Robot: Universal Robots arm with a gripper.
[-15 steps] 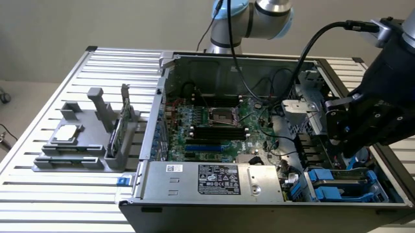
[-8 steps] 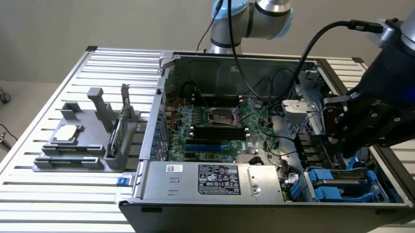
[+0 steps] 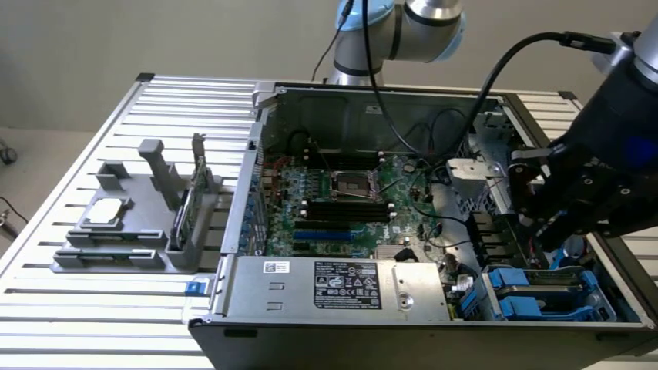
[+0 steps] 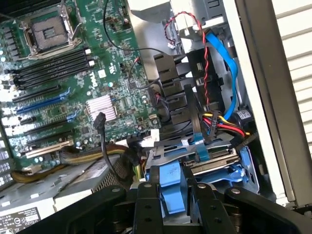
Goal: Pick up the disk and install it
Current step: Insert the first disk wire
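Blue-framed, the disk (image 4: 210,157) lies low in a corner of the computer case (image 3: 411,343), seemingly slotted in though perhaps not fully seated. The hand (image 4: 173,195) hangs just over it; I cannot tell whether it pinches the carrier.

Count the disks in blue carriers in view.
1: the disk sits low in the computer case, at the exterior view's right, its blue carrier below the gripper. Others may be hidden beneath it.
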